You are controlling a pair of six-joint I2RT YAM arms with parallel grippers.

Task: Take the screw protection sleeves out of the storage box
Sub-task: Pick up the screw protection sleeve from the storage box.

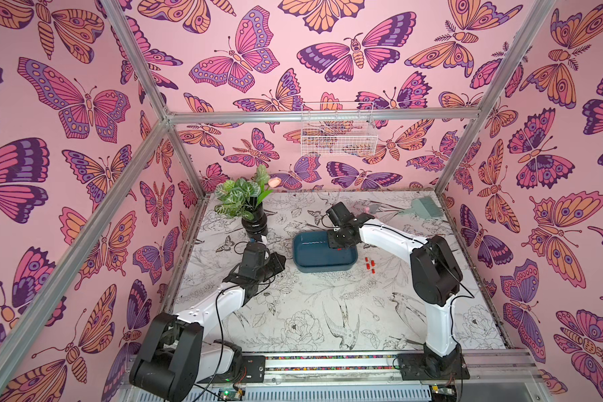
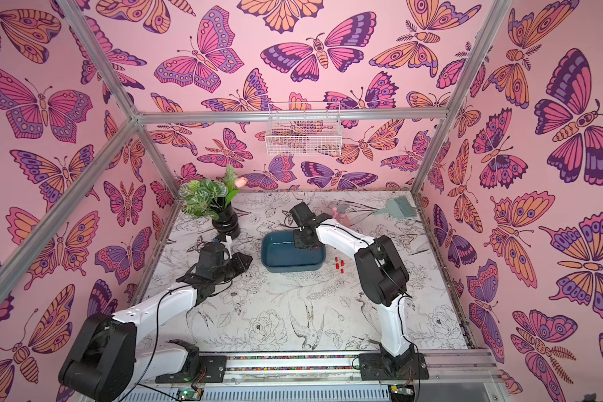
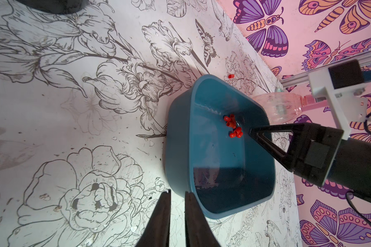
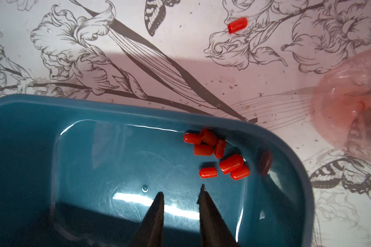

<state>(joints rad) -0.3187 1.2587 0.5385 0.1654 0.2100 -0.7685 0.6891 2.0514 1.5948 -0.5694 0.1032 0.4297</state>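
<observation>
The storage box (image 1: 312, 252) (image 2: 282, 255) is a teal tray in mid-table. Several red screw protection sleeves (image 4: 214, 149) (image 3: 234, 128) lie clustered in one corner of its floor. More sleeves (image 1: 369, 264) (image 2: 339, 265) lie on the table just right of the box, and a single one (image 4: 237, 25) (image 3: 230, 76) lies beyond its far wall. My right gripper (image 4: 181, 190) (image 1: 340, 246) hangs inside the box a little short of the cluster, open with nothing between its fingers. My left gripper (image 3: 177, 192) (image 1: 280, 261) stays outside the box's left wall, its fingers a narrow gap apart and empty.
A leafy plant in a black vase (image 1: 255, 222) stands at the back left. A pink spray bottle (image 4: 351, 124) (image 2: 342, 213) lies just behind the box's right end, and a pale green brush (image 1: 422, 207) sits further right. A white wire basket (image 1: 338, 134) hangs on the rear wall.
</observation>
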